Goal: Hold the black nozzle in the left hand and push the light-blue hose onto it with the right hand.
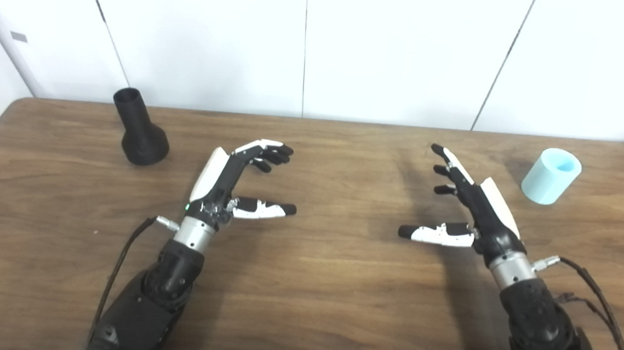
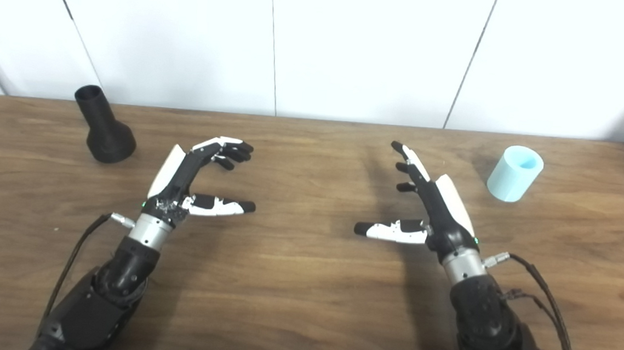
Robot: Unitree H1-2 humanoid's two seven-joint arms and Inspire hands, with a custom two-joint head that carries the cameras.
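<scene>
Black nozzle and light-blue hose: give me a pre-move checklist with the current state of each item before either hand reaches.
1. Left hand empty, fingers apart: ok.
2. Right hand empty, fingers apart: ok.
3. Black nozzle upright on its wide base, narrow open end up, at the far left of the table: ok.
4. Light-blue hose free at the far right, opening up: ok.
5. Nothing lies between either hand and its part: ok.
6. Hose bore fits the nozzle end: cannot tell.
</scene>
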